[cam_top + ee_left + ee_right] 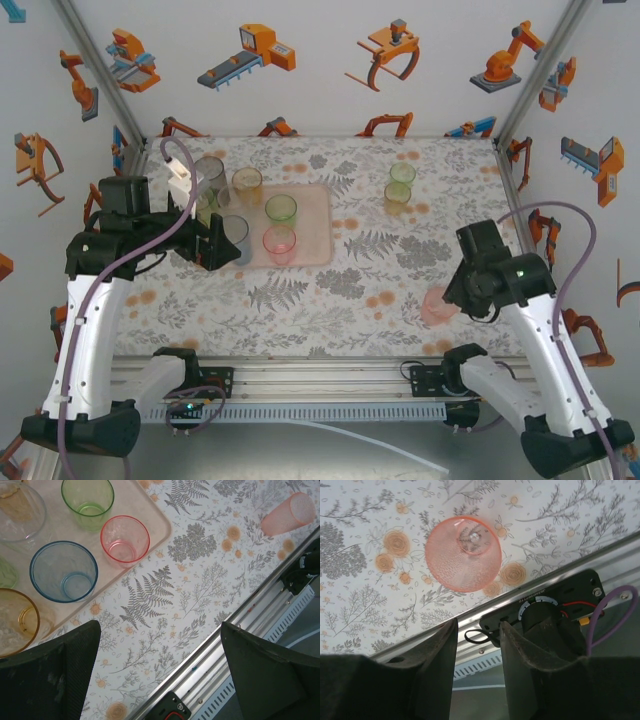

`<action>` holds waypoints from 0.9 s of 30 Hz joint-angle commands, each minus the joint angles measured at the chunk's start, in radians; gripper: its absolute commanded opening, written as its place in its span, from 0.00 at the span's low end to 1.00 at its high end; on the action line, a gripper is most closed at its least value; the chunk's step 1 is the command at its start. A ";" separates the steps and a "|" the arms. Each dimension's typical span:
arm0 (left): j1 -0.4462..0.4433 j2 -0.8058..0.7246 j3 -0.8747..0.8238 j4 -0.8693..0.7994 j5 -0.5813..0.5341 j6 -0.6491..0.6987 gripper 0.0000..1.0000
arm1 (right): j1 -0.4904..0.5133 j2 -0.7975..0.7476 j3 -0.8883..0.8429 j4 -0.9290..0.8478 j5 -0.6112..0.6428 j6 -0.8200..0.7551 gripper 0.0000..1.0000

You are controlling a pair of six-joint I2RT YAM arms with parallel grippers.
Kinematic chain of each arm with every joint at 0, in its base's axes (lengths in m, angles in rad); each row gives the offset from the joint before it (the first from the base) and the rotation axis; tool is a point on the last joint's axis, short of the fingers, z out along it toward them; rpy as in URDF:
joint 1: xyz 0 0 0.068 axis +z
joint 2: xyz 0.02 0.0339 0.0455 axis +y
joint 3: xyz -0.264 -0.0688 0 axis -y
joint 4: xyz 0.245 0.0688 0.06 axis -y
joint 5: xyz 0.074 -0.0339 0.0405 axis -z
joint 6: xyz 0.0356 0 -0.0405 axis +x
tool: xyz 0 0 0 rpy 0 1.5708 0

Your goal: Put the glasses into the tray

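Right wrist view is facing the mouth of the pink glass point(463, 553); left wrist view is showing it lying, mouth toward 2 o'clock. Left jaw is gaping, right jaw part open, both empty.

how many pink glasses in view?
2. Upright glass in the tray, by its near edge; tipped glass on the table, by the right hand. The left arm could hide more.

Table covering: a white cloth point(350, 285) printed with grey ferns and orange flowers. Near edge: an aluminium rail point(320, 372), with a white slotted strip point(300, 412) alongside it, off the cloth. Enclosure: white walls point(320, 90) bearing orange machine drawings, joined by metal corner posts point(98, 68).
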 commanded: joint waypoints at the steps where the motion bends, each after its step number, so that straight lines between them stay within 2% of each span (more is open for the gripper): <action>1: -0.010 0.011 0.011 0.005 0.028 -0.011 0.97 | -0.049 0.000 -0.077 0.045 -0.100 0.021 0.39; 7: -0.011 0.010 0.014 0.005 0.026 -0.013 0.97 | -0.092 -0.018 -0.132 0.065 -0.132 -0.003 0.39; 16: -0.010 0.010 0.008 0.005 0.015 -0.011 0.97 | -0.111 -0.041 -0.177 0.077 -0.111 -0.006 0.43; 27: -0.012 0.011 0.005 0.007 0.008 -0.005 0.97 | -0.139 -0.037 -0.202 0.137 -0.081 -0.011 0.43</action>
